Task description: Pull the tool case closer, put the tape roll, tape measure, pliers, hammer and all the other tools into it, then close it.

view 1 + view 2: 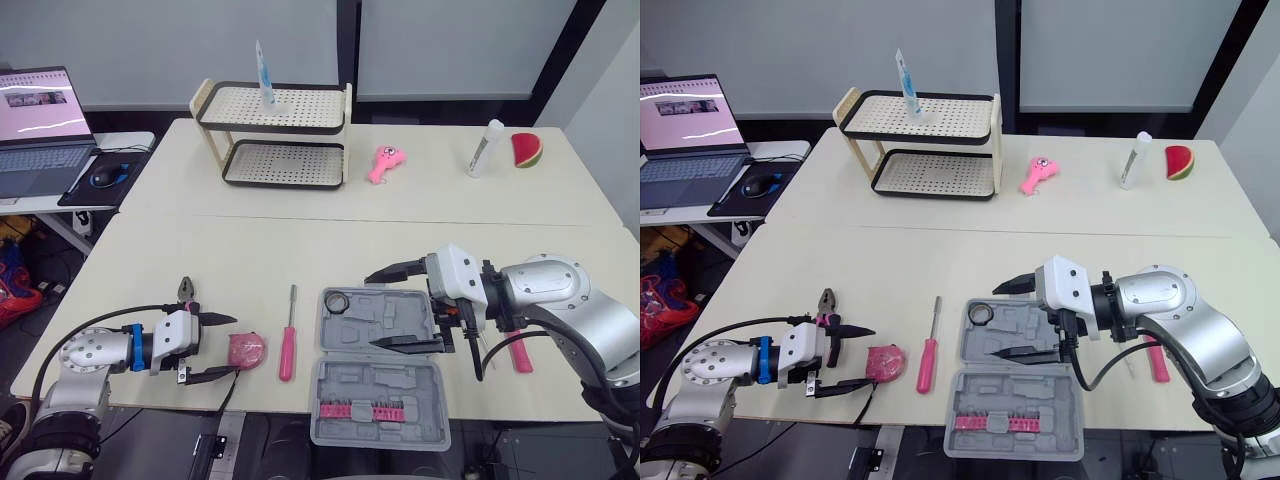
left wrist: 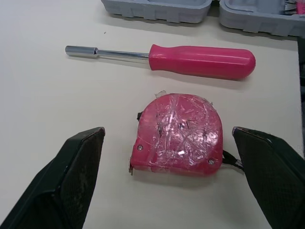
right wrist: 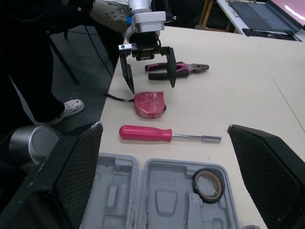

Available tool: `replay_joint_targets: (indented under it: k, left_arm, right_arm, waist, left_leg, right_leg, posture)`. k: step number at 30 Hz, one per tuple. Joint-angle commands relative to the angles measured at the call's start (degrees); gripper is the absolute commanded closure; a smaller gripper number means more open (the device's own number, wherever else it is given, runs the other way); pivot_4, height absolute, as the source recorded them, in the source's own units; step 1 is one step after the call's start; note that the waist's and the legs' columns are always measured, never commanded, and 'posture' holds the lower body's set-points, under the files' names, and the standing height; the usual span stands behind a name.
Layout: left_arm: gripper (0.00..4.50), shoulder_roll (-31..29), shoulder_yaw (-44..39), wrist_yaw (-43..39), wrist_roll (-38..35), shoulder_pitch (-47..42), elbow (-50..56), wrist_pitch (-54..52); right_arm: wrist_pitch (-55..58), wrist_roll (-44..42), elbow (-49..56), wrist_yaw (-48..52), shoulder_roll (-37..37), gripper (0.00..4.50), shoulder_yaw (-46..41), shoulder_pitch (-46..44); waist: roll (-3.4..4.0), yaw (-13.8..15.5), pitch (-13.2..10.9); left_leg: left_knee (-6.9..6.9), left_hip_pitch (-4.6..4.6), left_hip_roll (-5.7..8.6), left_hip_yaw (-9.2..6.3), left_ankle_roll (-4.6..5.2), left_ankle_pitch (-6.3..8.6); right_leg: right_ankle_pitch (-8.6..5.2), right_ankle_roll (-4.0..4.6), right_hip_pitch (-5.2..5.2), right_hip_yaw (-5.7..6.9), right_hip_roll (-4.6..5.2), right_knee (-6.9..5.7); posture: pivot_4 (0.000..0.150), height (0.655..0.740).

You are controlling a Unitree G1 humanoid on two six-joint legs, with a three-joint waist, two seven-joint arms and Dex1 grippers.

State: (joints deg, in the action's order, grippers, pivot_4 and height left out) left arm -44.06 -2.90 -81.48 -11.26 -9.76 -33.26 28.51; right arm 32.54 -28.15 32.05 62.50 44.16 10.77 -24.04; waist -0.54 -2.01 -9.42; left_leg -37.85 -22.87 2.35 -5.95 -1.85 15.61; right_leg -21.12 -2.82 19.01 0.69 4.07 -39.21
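Observation:
The grey tool case (image 1: 380, 365) lies open at the table's front edge, with the tape roll (image 1: 335, 300) in its far left corner. My right gripper (image 1: 375, 310) hangs open over the tray, nothing between its fingers (image 3: 71, 176). My left gripper (image 1: 232, 347) is open at table level, its fingertips either side of the pink tape measure (image 2: 178, 133) without touching it. The pink screwdriver (image 1: 288, 335) lies between the tape measure and the case. Pliers (image 1: 187, 292) rest just behind my left gripper. A pink hammer handle (image 1: 520, 350) shows right of the case, partly hidden by my right arm.
A two-tier rack (image 1: 275, 135) stands at the back, with a pink toy (image 1: 385, 163), a white tube (image 1: 485, 148) and a watermelon slice (image 1: 527, 150) to its right. A laptop (image 1: 40, 130) and mouse (image 1: 103, 178) sit on a side desk at the left.

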Motion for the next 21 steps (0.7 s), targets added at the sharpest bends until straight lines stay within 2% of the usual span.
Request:
replay_joint_targets:
  k: [1, 14, 19, 21]
  left_arm:
    - [0.03, 0.1, 1.0, 0.7, 0.9, -1.0, -2.5, 1.4]
    - [0.03, 0.9, 4.3, 2.9, 4.9, -3.4, -8.5, 3.9]
    - [1.16, 1.3, 3.9, 2.2, 3.7, -3.6, -8.9, 3.6]
    - [1.25, 1.3, 3.8, 2.1, 3.4, -3.7, -8.9, 3.4]
  right_arm:
    - [0.2, -0.3, 2.5, -0.7, 0.7, 0.0, -1.1, -0.1]
    - [1.0, -0.4, 4.6, -2.8, 1.3, 0.0, -1.1, 1.4]
    - [0.7, -0.2, 4.2, -2.8, 1.3, 0.0, -0.8, 1.4]
    - [0.5, 0.0, 4.0, -2.7, 1.3, 0.0, -0.8, 1.4]
  waist:
    - [0.0, -0.1, 0.0]
    - [-0.02, 0.1, 0.0]
    - [-0.02, 0.1, 0.0]
    - [-0.02, 0.1, 0.0]
  left_leg:
    - [0.0, 0.0, 0.0, 0.01, -0.02, -0.01]
    - [-0.03, 0.0, 0.01, 0.02, -0.03, -0.02]
    - [-0.04, 0.01, 0.01, 0.02, -0.03, -0.02]
    - [-0.04, 0.01, 0.01, 0.02, -0.03, -0.02]
  right_leg:
    - [0.0, 0.0, 0.03, -0.01, 0.0, -0.05]
    - [0.0, 0.0, 0.11, -0.03, 0.0, -0.24]
    - [0.0, 0.0, 0.11, -0.03, 0.0, -0.26]
    - [0.0, 0.0, 0.11, -0.02, 0.0, -0.27]
  posture:
    - [0.15, 0.74]
    - [0.15, 0.74]
    - [0.15, 0.74]
    - [0.15, 0.74]
